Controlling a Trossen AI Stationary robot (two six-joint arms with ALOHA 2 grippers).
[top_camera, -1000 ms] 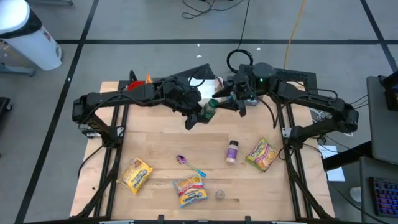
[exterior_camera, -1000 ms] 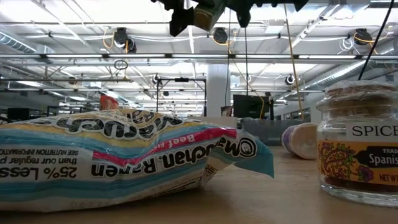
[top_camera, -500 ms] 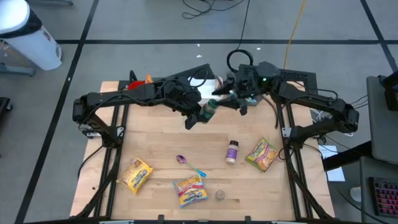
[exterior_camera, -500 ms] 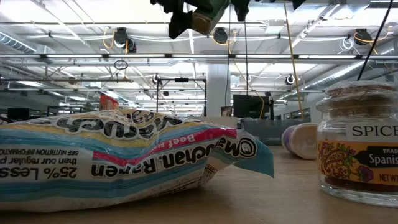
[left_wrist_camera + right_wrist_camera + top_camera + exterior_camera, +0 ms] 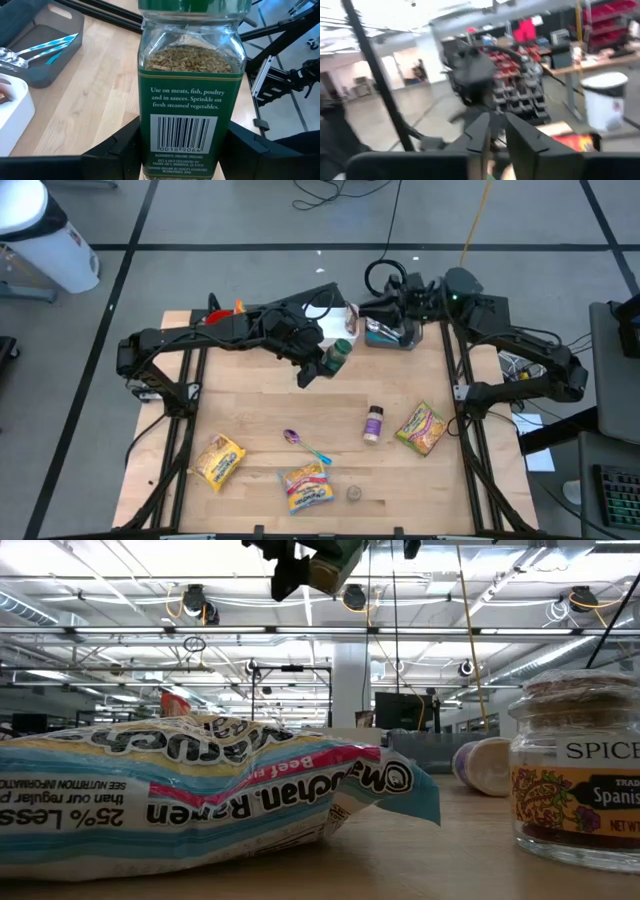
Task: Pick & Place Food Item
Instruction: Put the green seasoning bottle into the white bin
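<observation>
A clear jar of dried herbs with a green label and green cap hangs high above the far middle of the wooden table. My left gripper is shut on it, and both show at the top of the low view as well, the jar tilted. My right gripper stands farther back toward the far right, above the grey tray. Its fingers are shut with nothing between them, and it is apart from the jar. My left gripper pinches the jar's lower part between its two fingers, one on each side, near the base. The fingers come from the table's left, slanting downward, with the cap end pointing away from them. The jar is lifted clear of the table.
Three ramen packs, a small spice jar and a purple spoon lie on the near half. A white bowl sits beside the grey tray, which holds utensils. The table's middle is bare wood.
My right gripper has drawn back from the jar's cap end, going up and toward the table's far right corner, and now stands over the grey tray. My left gripper and the jar have kept still.
</observation>
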